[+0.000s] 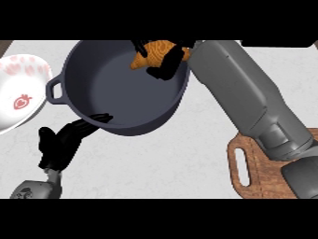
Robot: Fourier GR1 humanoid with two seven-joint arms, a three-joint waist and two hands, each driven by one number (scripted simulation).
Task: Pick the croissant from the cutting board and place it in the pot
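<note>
Right hand (162, 59), top centre of frame, black fingers curled round golden-brown croissant (158, 52), held over far inner rim of dark grey two-handled pot (113, 93). Brown wooden cutting board (252, 172) at lower right, under grey forearm. Left hand (63, 142), lower left, fingers relaxed, tips near pot's near rim. Advice: bring croissant toward pot's middle, lower close to base, only then part fingers. White bowl with red print (10, 93) at left edge on pale worktop (161, 158).

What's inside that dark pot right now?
Over the far part of the pot, the right hand holds the orange croissant. Its fingers cover part of it; the rest shows bare bottom.
</note>
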